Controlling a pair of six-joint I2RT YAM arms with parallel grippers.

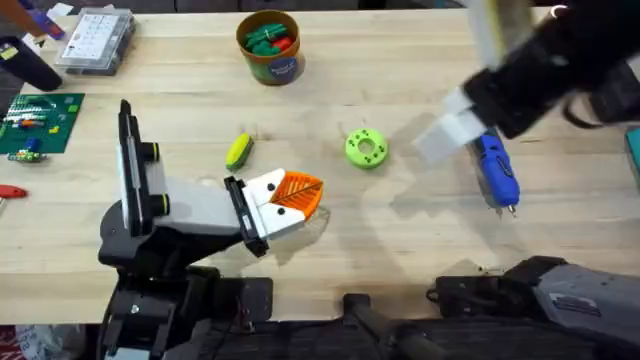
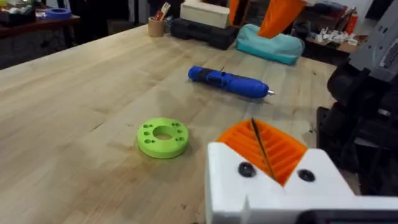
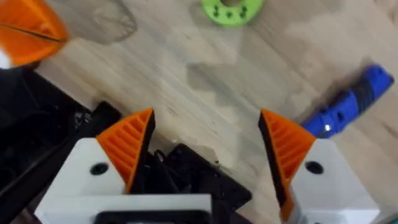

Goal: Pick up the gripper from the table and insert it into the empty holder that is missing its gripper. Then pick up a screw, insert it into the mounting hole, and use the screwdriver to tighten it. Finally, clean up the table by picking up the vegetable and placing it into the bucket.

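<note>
The holder (image 1: 245, 215), a black bracket on a white-grey body, carries two white fingers with orange ribbed tips. The gripper is one of them; I cannot tell which. They form my left gripper (image 1: 305, 195) (image 2: 261, 146), shut with nothing between, pointing at the blue screwdriver (image 1: 497, 170) (image 2: 229, 81) (image 3: 351, 102) lying on the table. My right gripper (image 1: 450, 130) (image 3: 205, 118) hangs open and empty above the table, just left of the screwdriver. The yellow vegetable (image 1: 239, 150) lies behind the holder. The orange bucket (image 1: 270, 45) stands at the back. I cannot make out a screw.
A lime-green disc with holes (image 1: 366, 147) (image 2: 163, 137) (image 3: 231, 9) lies between the holder and the screwdriver. A clear parts box (image 1: 95, 40) and a green board (image 1: 35, 120) sit at the far left. A teal bag (image 2: 270, 43) lies beyond the screwdriver.
</note>
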